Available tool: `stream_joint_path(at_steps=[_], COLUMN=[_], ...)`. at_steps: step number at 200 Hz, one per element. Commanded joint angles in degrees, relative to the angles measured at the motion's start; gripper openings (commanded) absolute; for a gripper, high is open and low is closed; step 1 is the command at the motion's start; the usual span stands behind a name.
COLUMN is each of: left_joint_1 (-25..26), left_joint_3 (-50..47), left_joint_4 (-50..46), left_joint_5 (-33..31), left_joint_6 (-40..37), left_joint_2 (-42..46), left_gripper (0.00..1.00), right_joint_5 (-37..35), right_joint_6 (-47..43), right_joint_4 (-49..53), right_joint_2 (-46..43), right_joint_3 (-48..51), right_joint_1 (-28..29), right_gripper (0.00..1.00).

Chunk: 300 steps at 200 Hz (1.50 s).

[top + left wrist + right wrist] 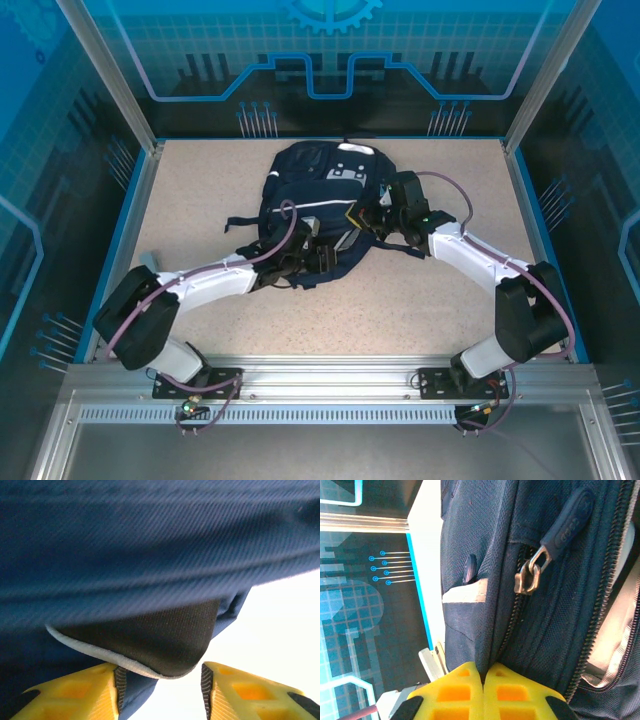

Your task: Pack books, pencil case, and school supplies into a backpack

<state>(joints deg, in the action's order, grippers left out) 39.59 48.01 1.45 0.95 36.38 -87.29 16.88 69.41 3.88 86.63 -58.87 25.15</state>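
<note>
Right gripper (483,672) fully closed, pinching a fold of coarse navy weave on the backpack (312,175) just beside a zip; left gripper (160,674) part open, curved black flap (160,635) with pale piped edge hanging between the yellow pads, not clamped as far as I see; metal zip slider (529,576), rounded oblong pull (567,522); zipped mouth at right gapes, pale lining, contents I can't tell; backpack lies mid-table (420,300), speckled beige surface.

Speckled beige table (200,210), blue patterned walls (330,60), aluminium rail (330,378)
</note>
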Motion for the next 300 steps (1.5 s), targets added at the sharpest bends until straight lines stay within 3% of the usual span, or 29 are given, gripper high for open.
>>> stream_joint_path(at_steps=[1,52,86,142,193,227,234,248,265,285,300], left_joint_1=[1.2,3.0,3.1,2.9,-3.1,-6.9,-6.9,-7.0,-7.4,-8.6,-9.5], left_joint_3=[3.2,2.9,0.3,-6.5,-7.8,-3.9,-2.6,0.7,3.6,5.2,5.3], left_joint_4=[8.7,23.6,27.9,13.1,-5.2,-9.8,-11.0,-14.2,-16.8,-17.9,-17.5], left_joint_5=[0.1,-4.6,-6.1,-3.5,-2.4,-0.8,-0.9,-1.9,-3.1,-3.5,-3.5], left_joint_6=[1.5,6.4,9.1,9.2,5.4,1.0,-0.5,-2.1,-3.2,-3.2,-3.2], left_joint_2=[-3.0,-9.9,-9.8,3.6,17.6,17.6,16.5,13.8,10.9,8.8,8.0], left_gripper=[0.45,0.34,0.33,0.54,0.65,0.71,0.73,0.75,0.77,0.80,0.83], right_joint_5=[1.2,-0.2,-0.5,-2.4,-7.4,-2.3,-1.7,-1.9,-2.4,-1.8,0.1], right_joint_6=[-1.2,-1.3,-1.5,-4.3,-13.8,-19.3,-19.8,-19.9,-18.7,-15.5,-12.5], right_joint_4=[-0.7,0.4,1.2,5.9,17.5,20.8,21.2,22.0,21.3,18.9,15.7], right_joint_2=[-2.0,-3.0,-3.6,-6.1,-10.3,-10.1,-10.2,-11.3,-14.4,-18.3,-19.9], right_joint_3=[0.1,1.1,1.6,1.2,-0.8,-2.6,-2.1,0.0,4.6,10.6,14.1], right_joint_1=[1.1,0.6,-0.2,-2.3,-8.7,-11.0,-11.0,-11.1,-11.0,-11.1,-11.1], right_gripper=[0.00,0.00,0.00,0.00,0.00,0.00,0.08,0.37,0.59,0.76,0.80])
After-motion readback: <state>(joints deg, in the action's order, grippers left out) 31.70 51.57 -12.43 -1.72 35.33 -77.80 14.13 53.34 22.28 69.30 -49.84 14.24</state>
